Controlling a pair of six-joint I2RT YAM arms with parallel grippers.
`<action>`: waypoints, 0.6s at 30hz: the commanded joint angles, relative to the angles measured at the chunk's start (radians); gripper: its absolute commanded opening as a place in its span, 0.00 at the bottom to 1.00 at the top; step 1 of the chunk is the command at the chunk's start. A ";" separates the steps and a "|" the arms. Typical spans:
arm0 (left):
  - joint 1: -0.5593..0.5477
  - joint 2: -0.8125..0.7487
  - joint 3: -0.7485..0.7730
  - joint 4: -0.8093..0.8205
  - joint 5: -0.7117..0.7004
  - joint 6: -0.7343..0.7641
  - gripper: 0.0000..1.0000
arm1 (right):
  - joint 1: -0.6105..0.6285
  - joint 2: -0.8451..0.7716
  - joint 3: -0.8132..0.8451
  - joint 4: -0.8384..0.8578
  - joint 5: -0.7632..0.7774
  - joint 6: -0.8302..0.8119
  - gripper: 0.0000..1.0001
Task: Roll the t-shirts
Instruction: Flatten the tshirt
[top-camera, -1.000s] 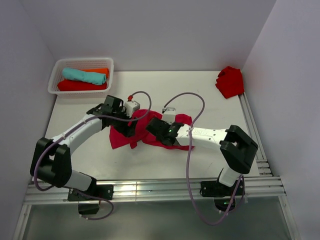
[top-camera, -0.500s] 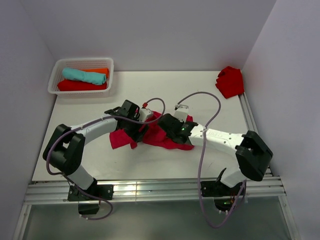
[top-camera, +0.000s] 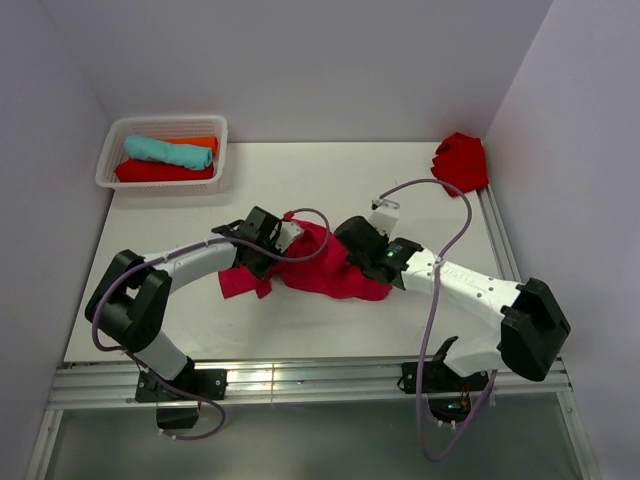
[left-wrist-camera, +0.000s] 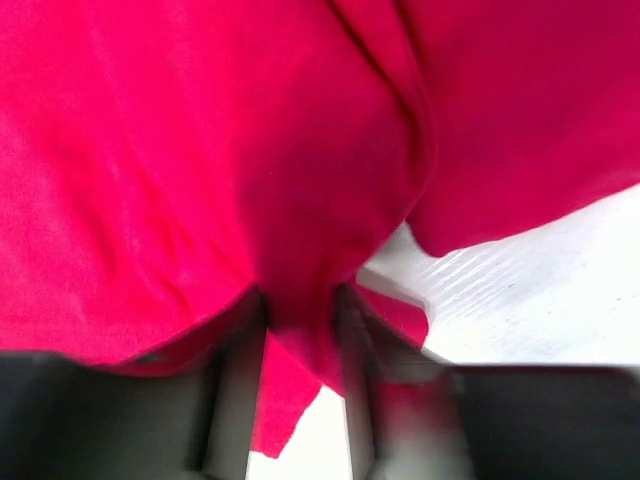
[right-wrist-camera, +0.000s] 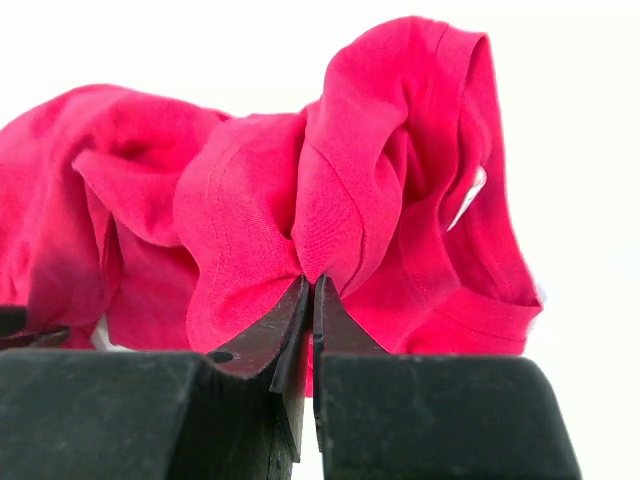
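Observation:
The crimson t-shirt (top-camera: 325, 268) lies bunched in the middle of the table, between both arms. My left gripper (top-camera: 272, 252) is at its left part; in the left wrist view the t-shirt (left-wrist-camera: 250, 170) fills the frame and a fold is pinched between my fingers (left-wrist-camera: 232, 385) at the left gripper (left-wrist-camera: 297, 340). My right gripper (top-camera: 346, 248) is at the shirt's upper right side. In the right wrist view the right gripper (right-wrist-camera: 310, 282) is shut on a raised fold of the t-shirt (right-wrist-camera: 250, 210), whose white neck label (right-wrist-camera: 468, 197) shows on the right.
A white basket (top-camera: 110, 165) at the back left holds rolled teal (top-camera: 168, 151), orange (top-camera: 200, 142) and scarlet (top-camera: 160, 172) t-shirts. Another scarlet t-shirt (top-camera: 460, 163) lies crumpled at the back right corner of the white table (top-camera: 400, 180). Walls close in on three sides.
Both grippers closed on the crimson t-shirt. Both arms shifted to the right, and the shirt is drawn rightward into a taller bunch.

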 joint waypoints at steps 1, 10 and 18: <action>-0.007 -0.058 -0.006 0.014 -0.065 0.011 0.30 | -0.034 -0.079 -0.008 -0.004 0.032 -0.027 0.01; 0.013 -0.173 0.103 -0.079 -0.088 0.020 0.02 | -0.150 -0.225 0.009 -0.043 0.022 -0.118 0.00; 0.194 -0.225 0.299 -0.206 -0.020 0.066 0.03 | -0.306 -0.360 0.090 -0.094 -0.009 -0.218 0.00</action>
